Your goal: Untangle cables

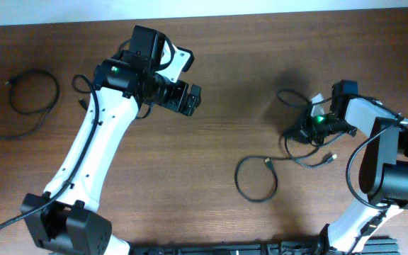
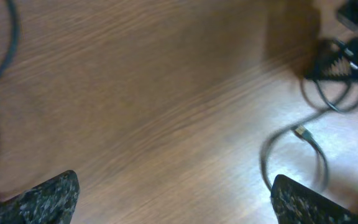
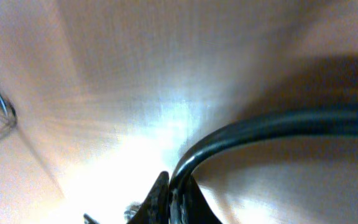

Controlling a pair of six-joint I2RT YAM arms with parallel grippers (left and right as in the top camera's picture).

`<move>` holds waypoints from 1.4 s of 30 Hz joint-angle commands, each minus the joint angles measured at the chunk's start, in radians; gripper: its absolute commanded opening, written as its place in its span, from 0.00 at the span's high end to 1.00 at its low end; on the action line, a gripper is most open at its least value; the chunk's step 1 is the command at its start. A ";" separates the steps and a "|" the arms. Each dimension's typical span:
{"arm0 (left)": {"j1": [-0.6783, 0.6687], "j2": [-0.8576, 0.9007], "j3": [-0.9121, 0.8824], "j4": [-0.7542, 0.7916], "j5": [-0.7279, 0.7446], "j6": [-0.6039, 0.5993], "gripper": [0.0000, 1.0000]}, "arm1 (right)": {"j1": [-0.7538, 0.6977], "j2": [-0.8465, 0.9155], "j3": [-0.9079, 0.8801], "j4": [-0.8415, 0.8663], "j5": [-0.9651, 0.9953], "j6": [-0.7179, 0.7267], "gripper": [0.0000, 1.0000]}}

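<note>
Black thin cable loop (image 1: 57, 88) is laid far left on the brown wooden tabletop (image 1: 225, 71), its tail trailed leftward. The left gripper (image 1: 188, 99) is held spread wide, empty. A second black cable loop (image 1: 236, 180) is coiled right of centre. The right gripper (image 3: 174, 202) is clamped on a tangled black cable (image 3: 278, 121).

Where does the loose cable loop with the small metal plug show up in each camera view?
Overhead: the cable loop lies low, right of centre, below-left of the tangled cables.
Left wrist: cable loop at lower right, beneath the tangled cables.
Right wrist: cannot pick it out; the view is too close.
Shared landmark: the tangled cables, one strand pinched in the right fingers.
</note>
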 commanded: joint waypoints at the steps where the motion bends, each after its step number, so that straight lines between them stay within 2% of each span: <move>1: 0.000 0.007 0.001 0.002 -0.108 -0.018 0.01 | 0.028 -0.123 0.029 -0.061 -0.126 -0.164 0.96; 4: 0.008 0.007 0.001 0.001 -0.254 -0.134 0.01 | 0.084 -0.226 0.029 -0.060 -0.219 -0.165 0.96; 7: 0.036 0.007 0.001 0.002 -0.352 -0.241 0.01 | 0.200 -0.284 0.029 -0.037 -0.227 -0.162 0.96; 10: 0.098 0.007 0.001 -0.006 -0.367 -0.315 0.01 | 0.369 -0.285 0.029 0.067 -0.217 -0.133 0.96; 12: 0.171 0.006 0.001 -0.028 -0.366 -0.325 0.01 | 0.494 -0.284 0.029 0.195 -0.182 -0.034 0.96; 15: 0.253 0.006 0.001 -0.062 -0.352 -0.363 0.01 | 0.597 -0.284 0.029 0.340 -0.173 0.017 0.96; 16: 0.279 0.006 0.001 -0.074 -0.334 -0.367 0.01 | 0.623 -0.284 0.029 0.377 -0.170 0.017 0.92; 17: 0.302 0.006 0.001 -0.080 -0.306 -0.366 0.01 | 0.650 -0.284 0.029 0.418 -0.169 0.016 0.79; 18: 0.320 0.006 0.001 -0.084 -0.272 -0.365 0.01 | 0.664 -0.284 0.029 0.436 -0.166 0.016 0.36; 19: 0.334 0.006 0.001 -0.084 -0.238 -0.365 0.01 | 0.673 -0.284 0.030 0.441 -0.148 0.017 0.25; 22: 0.354 0.006 0.001 -0.084 -0.185 -0.365 0.01 | 0.661 -0.285 0.031 0.393 -0.082 0.016 0.04; 25: 0.353 0.007 0.001 -0.084 -0.159 -0.364 0.01 | 0.595 -0.307 0.031 0.252 0.030 0.016 0.02; 30: 0.312 0.007 -0.010 -0.084 -0.002 -0.334 0.01 | 0.461 -0.412 0.031 0.043 0.186 -0.034 0.01; 34: 0.214 0.007 -0.066 -0.082 -0.002 -0.334 0.01 | 0.330 -0.533 0.031 -0.075 0.296 -0.032 0.00; 37: 0.120 0.007 -0.135 -0.074 -0.007 -0.333 0.01 | 0.228 -0.609 0.031 -0.121 0.302 -0.020 0.00; 38: 0.091 0.007 -0.155 -0.061 -0.019 -0.321 0.01 | 0.199 -0.628 0.031 -0.132 0.302 -0.007 0.00; 42: -0.055 0.007 -0.231 0.033 -0.021 -0.150 0.01 | 0.102 -0.673 0.030 -0.162 0.302 -0.003 0.00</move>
